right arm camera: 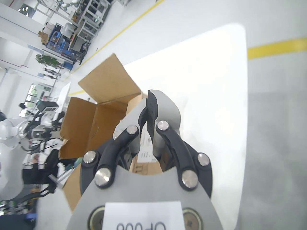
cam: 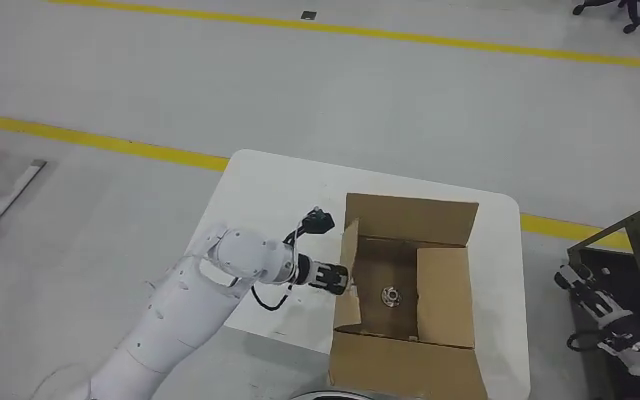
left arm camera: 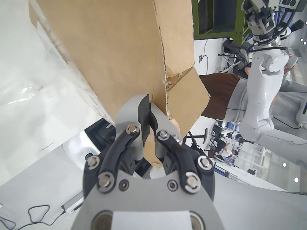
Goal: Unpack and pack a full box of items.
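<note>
An open cardboard box (cam: 408, 300) stands on the white table (cam: 270, 190), and its flaps stick up and outward. Inside, a small round metal item (cam: 390, 295) lies on the bottom. My left gripper (cam: 336, 277) is at the box's left flap (cam: 348, 262). In the left wrist view that gripper (left arm camera: 146, 111) is shut against the flap, with nothing between the pads. My right gripper (right arm camera: 150, 107) hangs past the table's right edge, shut with nothing between its pads.
The right flap (cam: 443, 295) folds in over part of the opening. An arm (cam: 598, 305) shows off the table's right edge by a dark rack (cam: 600, 245). Bare table lies left of and behind the box.
</note>
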`<state>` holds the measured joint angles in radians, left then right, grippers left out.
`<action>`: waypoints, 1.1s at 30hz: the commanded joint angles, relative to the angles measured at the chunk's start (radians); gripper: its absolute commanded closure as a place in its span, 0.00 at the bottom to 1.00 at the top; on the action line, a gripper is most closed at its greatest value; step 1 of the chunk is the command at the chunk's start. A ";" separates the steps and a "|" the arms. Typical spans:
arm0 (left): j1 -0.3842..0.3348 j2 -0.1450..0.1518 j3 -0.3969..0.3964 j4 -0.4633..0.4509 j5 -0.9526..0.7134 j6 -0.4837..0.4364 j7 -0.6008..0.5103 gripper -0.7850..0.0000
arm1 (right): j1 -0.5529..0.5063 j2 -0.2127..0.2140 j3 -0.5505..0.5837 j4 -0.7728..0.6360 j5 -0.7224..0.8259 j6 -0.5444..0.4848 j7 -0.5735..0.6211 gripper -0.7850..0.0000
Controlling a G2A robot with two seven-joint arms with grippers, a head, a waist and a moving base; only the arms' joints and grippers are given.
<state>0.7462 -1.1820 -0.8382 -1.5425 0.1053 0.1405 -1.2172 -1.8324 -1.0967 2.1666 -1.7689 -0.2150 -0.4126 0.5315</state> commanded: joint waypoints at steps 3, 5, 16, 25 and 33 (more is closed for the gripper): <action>-0.058 -0.023 0.063 0.056 0.006 -0.022 0.002 1.00 | 0.075 -0.005 -0.089 0.043 -0.095 0.013 -0.140 1.00; -0.083 -0.036 0.091 0.086 0.003 -0.028 0.013 1.00 | 0.130 -0.005 -0.134 0.069 -0.110 0.033 -0.154 1.00; -0.163 -0.093 0.201 0.214 -0.005 -0.030 0.037 0.87 | 0.414 0.006 -0.292 0.218 -0.176 0.142 -0.076 1.00; -0.172 -0.117 0.240 0.270 -0.012 -0.011 0.025 0.00 | 0.559 0.008 -0.392 0.304 -0.202 0.199 -0.013 1.00; -0.173 -0.129 0.261 0.302 0.024 -0.017 0.038 0.00 | 0.606 0.010 -0.431 0.329 -0.189 0.202 0.017 1.00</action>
<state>0.5728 -1.3098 -0.5785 -1.2414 0.1275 0.1226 -1.1804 -1.2309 -1.0876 1.7389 -1.4437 -0.4090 -0.2086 0.5394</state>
